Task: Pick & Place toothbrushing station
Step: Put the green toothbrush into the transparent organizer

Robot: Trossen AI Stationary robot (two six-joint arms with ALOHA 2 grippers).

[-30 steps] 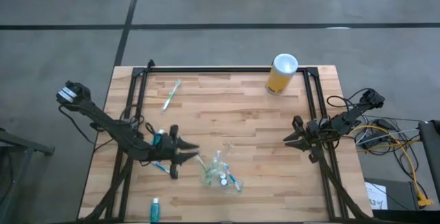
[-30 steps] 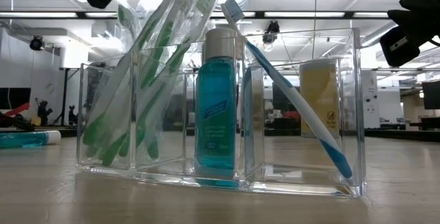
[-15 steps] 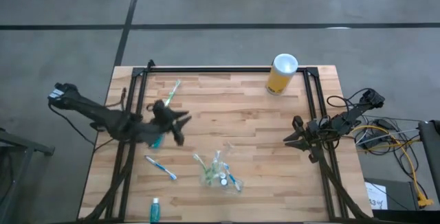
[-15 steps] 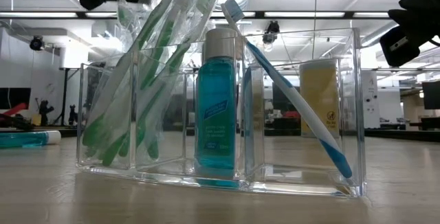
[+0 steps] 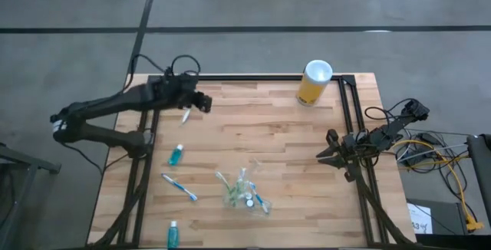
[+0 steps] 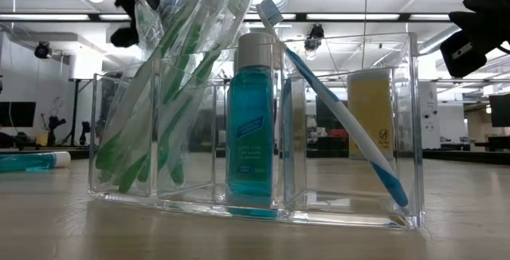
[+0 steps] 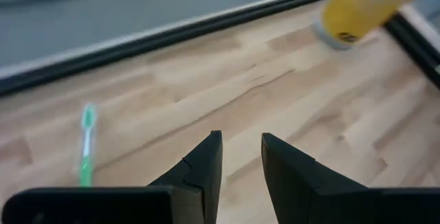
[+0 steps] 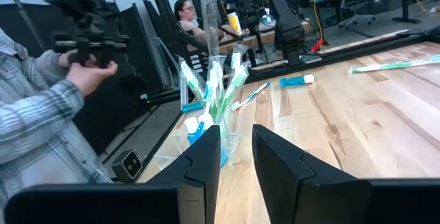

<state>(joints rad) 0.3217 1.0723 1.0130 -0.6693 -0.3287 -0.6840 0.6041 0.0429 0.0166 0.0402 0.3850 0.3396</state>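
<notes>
In the upper left of the high view the left gripper hovers over the wooden table with nothing between its narrowly parted fingers. A white-green toothbrush lies just below it, apparently untouched, though the arm hides part of it. The clear organizer with brushes and a teal bottle sits lower centre, well apart. A teal tube and a white-blue toothbrush lie at lower left. The right gripper waits at the right edge, slightly open and empty
</notes>
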